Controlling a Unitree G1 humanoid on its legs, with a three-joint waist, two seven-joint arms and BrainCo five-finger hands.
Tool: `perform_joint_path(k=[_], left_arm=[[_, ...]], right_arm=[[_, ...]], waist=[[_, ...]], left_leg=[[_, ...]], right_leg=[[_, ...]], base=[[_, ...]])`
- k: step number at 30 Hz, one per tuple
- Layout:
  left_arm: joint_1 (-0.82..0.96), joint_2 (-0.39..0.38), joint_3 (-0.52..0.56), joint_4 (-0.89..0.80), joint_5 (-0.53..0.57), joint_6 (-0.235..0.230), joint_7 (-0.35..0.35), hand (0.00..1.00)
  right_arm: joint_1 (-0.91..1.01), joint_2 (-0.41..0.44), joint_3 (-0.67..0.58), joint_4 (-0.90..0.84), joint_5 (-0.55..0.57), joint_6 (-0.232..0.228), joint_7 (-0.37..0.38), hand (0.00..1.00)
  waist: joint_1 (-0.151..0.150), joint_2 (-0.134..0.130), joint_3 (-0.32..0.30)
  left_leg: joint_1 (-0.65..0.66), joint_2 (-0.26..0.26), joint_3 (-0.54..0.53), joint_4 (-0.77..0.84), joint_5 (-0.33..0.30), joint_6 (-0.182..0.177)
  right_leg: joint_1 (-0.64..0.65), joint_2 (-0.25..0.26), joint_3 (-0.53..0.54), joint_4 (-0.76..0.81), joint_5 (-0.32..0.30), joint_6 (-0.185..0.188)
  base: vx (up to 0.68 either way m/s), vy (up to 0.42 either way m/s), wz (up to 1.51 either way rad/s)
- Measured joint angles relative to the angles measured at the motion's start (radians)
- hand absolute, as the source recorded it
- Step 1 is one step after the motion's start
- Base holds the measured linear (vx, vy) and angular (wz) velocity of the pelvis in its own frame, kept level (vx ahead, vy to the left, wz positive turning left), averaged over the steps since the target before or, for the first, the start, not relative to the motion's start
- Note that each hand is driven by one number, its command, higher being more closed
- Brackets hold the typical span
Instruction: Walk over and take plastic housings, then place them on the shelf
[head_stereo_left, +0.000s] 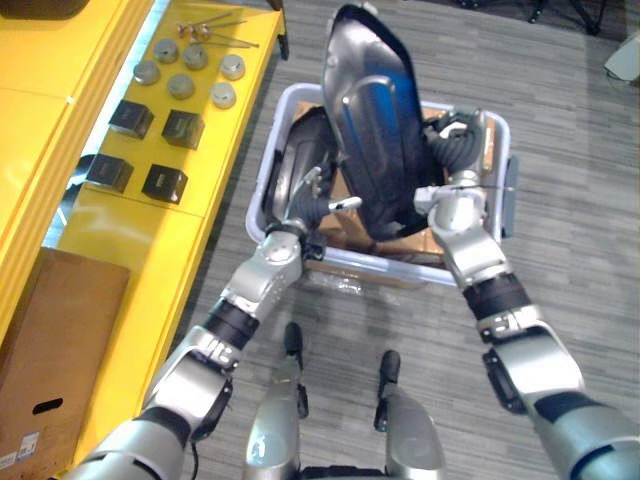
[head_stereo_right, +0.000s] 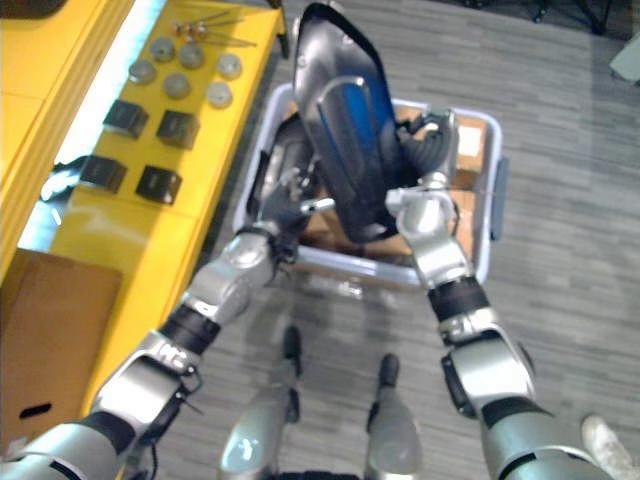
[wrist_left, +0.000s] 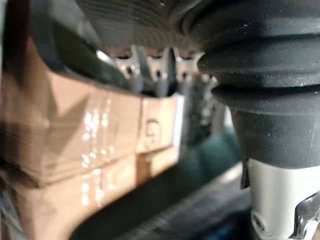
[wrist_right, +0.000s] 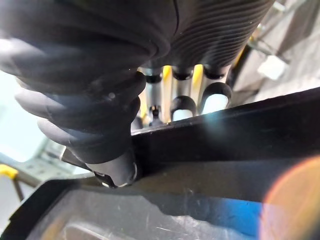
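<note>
Carefully now: your right hand (head_stereo_left: 455, 148) pinches the plastic housing (head_stereo_left: 370, 110) by its right edge, fingers over the rim and thumb under it. Your left hand (head_stereo_left: 303, 212) sits at the shell's 7 o'clock corner; its fingers are spread open. Gripped at one side, the tall shell may tip or slip from the pinch as you turn to the yellow shelf (head_stereo_left: 60, 60) at 9 o'clock. It could also clip the second housing (head_stereo_left: 298, 150) in the bin (head_stereo_left: 503, 140). The held housing rises toward 12 o'clock from both hands, above the bin.
</note>
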Motion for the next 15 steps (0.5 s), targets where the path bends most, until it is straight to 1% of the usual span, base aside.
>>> perform_joint_path(k=[3,7,9,12,13,15], left_arm=[[-0.009,-0.021,-0.017,0.01,-0.072,-0.022,-0.022,0.0],[-0.018,-0.022,-0.04,0.034,-0.087,-0.027,-0.022,0.0],[-0.02,-0.022,-0.046,0.041,-0.099,-0.028,-0.015,0.0],[-0.043,-0.025,-0.071,0.069,-0.098,-0.02,0.014,0.0],[-0.048,-0.028,-0.076,0.071,-0.089,-0.006,0.032,0.0],[-0.049,-0.034,-0.078,0.085,-0.059,0.001,0.056,0.0]], right_arm=[[-0.003,0.01,0.018,0.05,0.0,0.0,-0.01,1.0],[-0.016,0.01,0.033,0.089,0.001,-0.011,-0.027,1.0],[-0.042,0.016,0.046,0.117,0.01,-0.029,-0.045,1.0],[-0.075,0.03,0.048,0.124,0.015,-0.06,-0.078,1.0],[-0.088,0.039,0.051,0.124,0.021,-0.074,-0.092,1.0],[-0.104,0.061,0.063,0.118,0.022,-0.083,-0.111,1.0]], waist=[[0.001,0.0,0.0],[-0.003,0.0,0.0],[-0.003,0.0,0.0],[0.001,0.0,0.0],[0.001,0.0,0.0],[0.001,0.0,0.0]], left_leg=[[-0.003,-0.001,-0.006,0.0,0.0,0.0],[-0.012,0.0,-0.017,0.0,0.002,-0.002],[-0.014,0.0,-0.019,0.0,0.002,-0.002],[-0.015,0.0,-0.019,0.0,0.002,-0.002],[-0.015,0.0,-0.019,0.0,0.002,-0.002],[-0.014,0.001,-0.019,0.001,0.002,-0.002]], right_leg=[[0.0,0.0,-0.006,-0.002,0.0,0.0],[0.0,0.002,-0.019,-0.006,0.0,0.0],[0.0,0.003,-0.021,-0.008,0.0,0.0],[0.0,0.003,-0.022,-0.008,0.0,0.0],[0.0,0.003,-0.022,-0.009,0.0,0.0],[0.001,0.003,-0.022,-0.009,0.0,0.0]], base=[[0.0,-0.019,0.03],[-0.01,-0.028,0.08],[0.0,-0.013,0.02],[0.0,0.0,0.0],[0.0,0.0,0.0],[0.0,0.0,0.0]])
